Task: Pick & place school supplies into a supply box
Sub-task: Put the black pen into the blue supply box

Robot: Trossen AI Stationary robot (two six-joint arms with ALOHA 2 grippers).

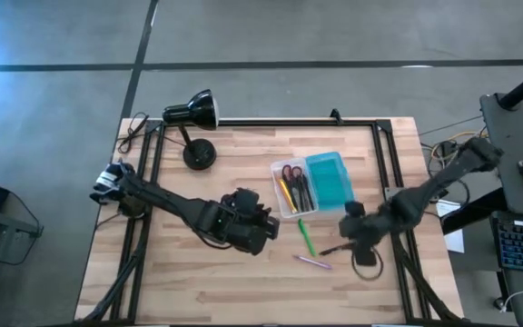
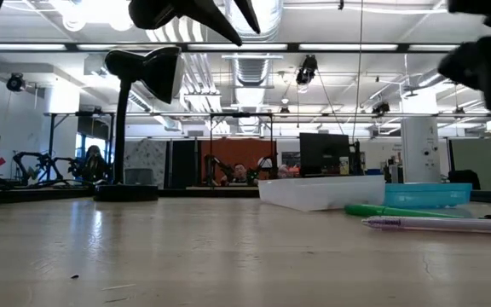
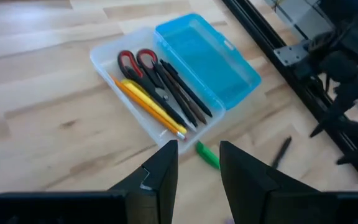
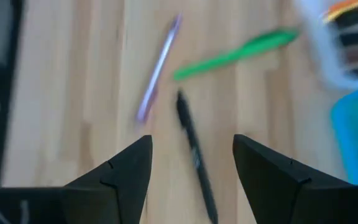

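The supply box [image 1: 311, 183] lies open right of the table's middle. Its clear half [image 3: 145, 93] holds red-handled scissors [image 3: 143, 67] and yellow, orange and dark pens. Its teal half [image 3: 205, 59] is bare. On the table near the box lie a green pen [image 1: 306, 236], a pink pen [image 1: 312, 262] and a black pen [image 4: 194, 158]. My right gripper [image 4: 191, 180] hangs open above the black pen, clear of it. My left gripper [image 3: 199, 168] is open, above the table left of the box, pointing at it.
A black desk lamp [image 1: 193, 113] stands at the table's far left, its round base [image 1: 199, 153] on the wood. Black frame rails [image 1: 393, 173] run along the table's left, right and far edges. Bare wood lies along the near edge.
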